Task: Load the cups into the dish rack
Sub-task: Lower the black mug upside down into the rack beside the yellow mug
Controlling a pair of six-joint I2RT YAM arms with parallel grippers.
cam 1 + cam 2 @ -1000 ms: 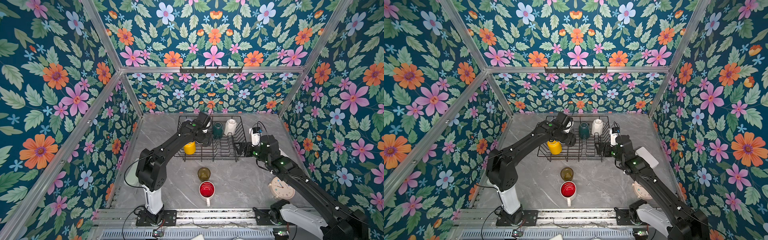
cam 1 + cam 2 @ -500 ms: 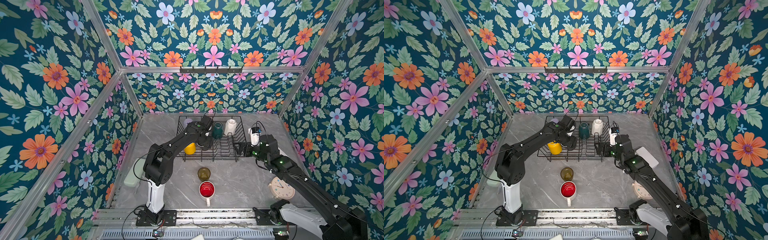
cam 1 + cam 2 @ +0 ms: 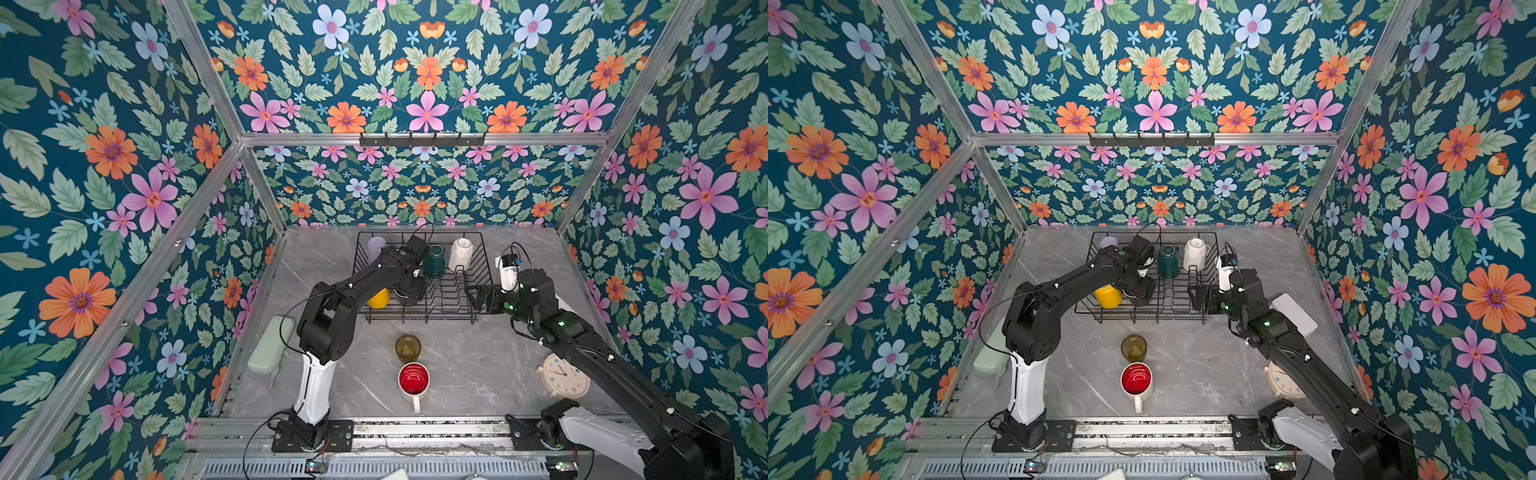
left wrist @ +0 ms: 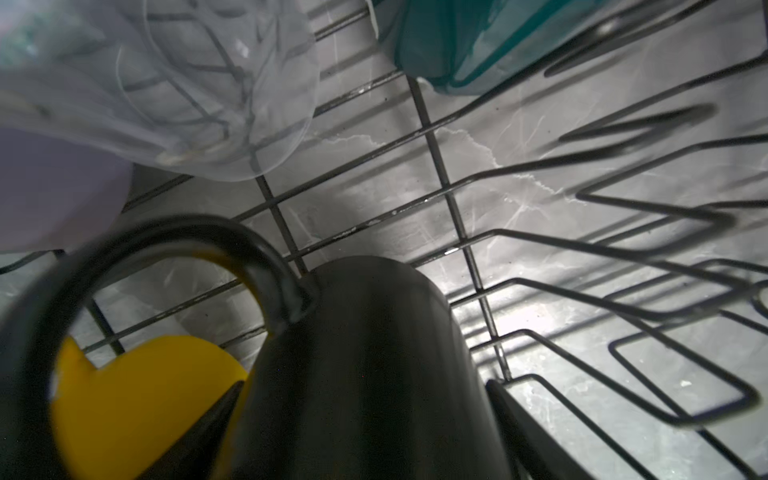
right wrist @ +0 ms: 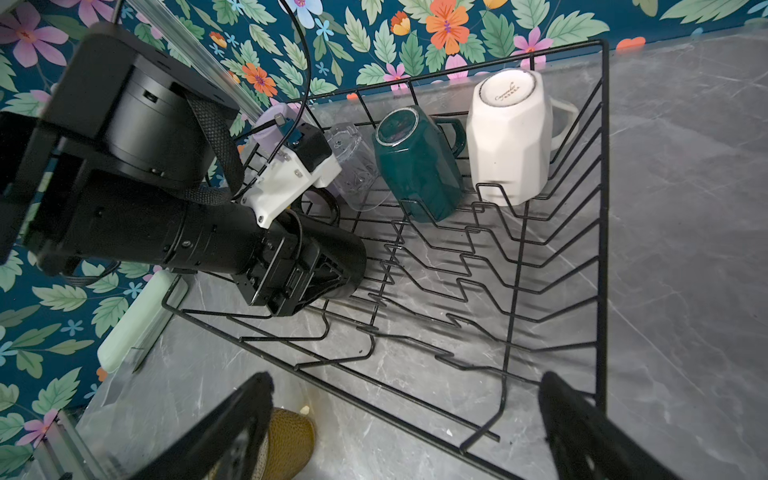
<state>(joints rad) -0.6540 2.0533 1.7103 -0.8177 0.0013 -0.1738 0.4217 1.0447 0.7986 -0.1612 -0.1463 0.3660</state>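
The dish rack (image 3: 449,291) sits just below the middle of both top views, on the grey marble table (image 3: 478,365) near the back wall. 6 cups are inside it. Along its upper edge, from left to right, are the lilac tumbler (image 3: 376,246), the clear glass (image 5: 353,162) (mostly hidden behind the left arm in the top views), the teal mug (image 3: 435,259) and the white faceted mug (image 3: 460,253). These 2 mugs are upside down and lean on the prongs. The yellow mug (image 3: 379,298) lies in the rack's lower left corner.

The left gripper (image 4: 365,382) reaches into the rack's left half and grasps the black mug (image 4: 365,324). In the left wrist view its fingers (image 4: 203,428) lie against both sides of the mug's body, and the handle loops out toward the yellow mug. The black mug is low over the floor wires, just right of the yellow mug. I cannot tell whether it touches them.

The right gripper (image 5: 405,374) is released, its jaws wide apart with nothing between them. It hovers by the rack's lower right corner.

2 cups stand outside the rack in the lower middle of the top views. They are the olive glass (image 3: 407,348) and, just below it, the red-lined white mug (image 3: 413,380), upright with its handle toward the lower edge. The cream alarm clock (image 3: 563,376) lies at the lower right. The pale green block (image 3: 266,351) is at the left, beside the left arm.
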